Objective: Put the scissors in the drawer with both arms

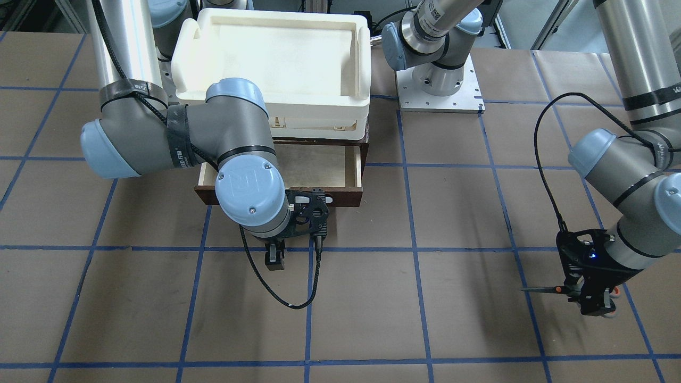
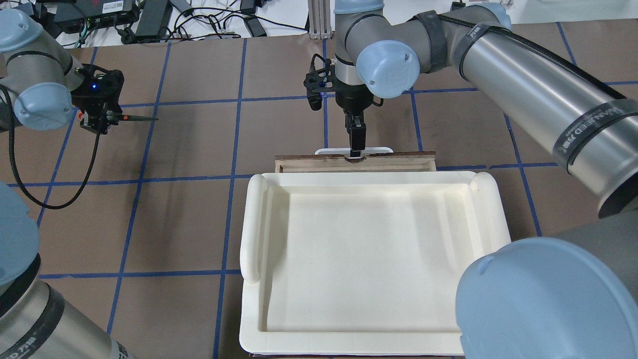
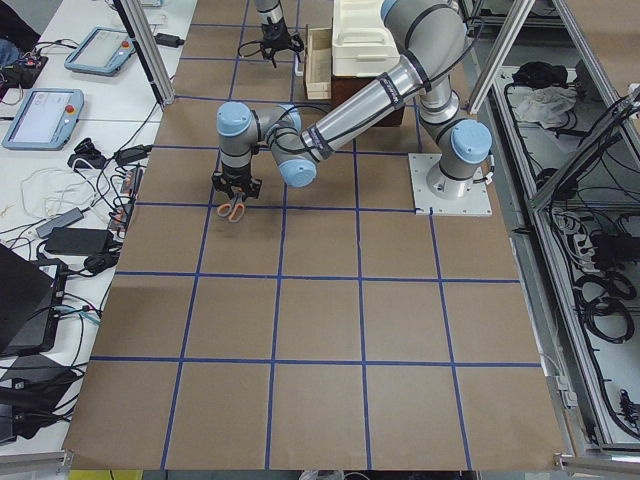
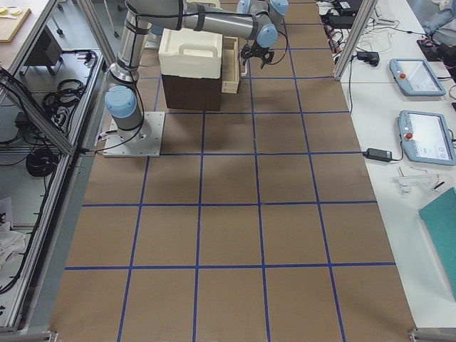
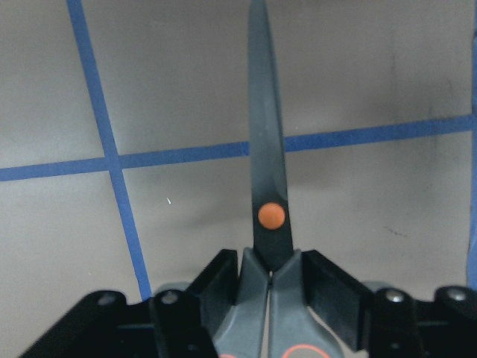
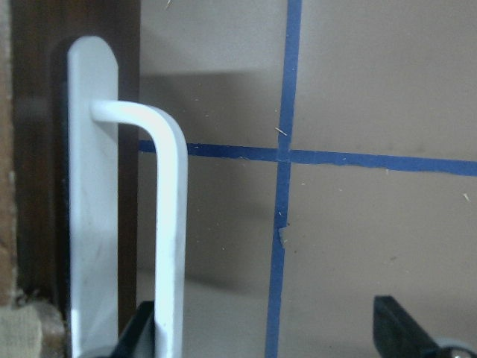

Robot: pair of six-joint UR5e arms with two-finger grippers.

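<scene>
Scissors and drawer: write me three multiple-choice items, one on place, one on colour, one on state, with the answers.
1. Where are the scissors?
A) inside the drawer
B) in the left hand
C) on the white tray

2. What colour is the dot at the blades' pivot?
A) orange
B) green
C) white

3. The drawer is:
A) shut
B) pulled open
C) lying upside down

Answers:
1 B, the left wrist view shows the hand's fingers clamped on the grey handles.
2 A, the dot shows orange against the dark blade.
3 B, its pale inside lies bare to the front-facing camera.
</scene>
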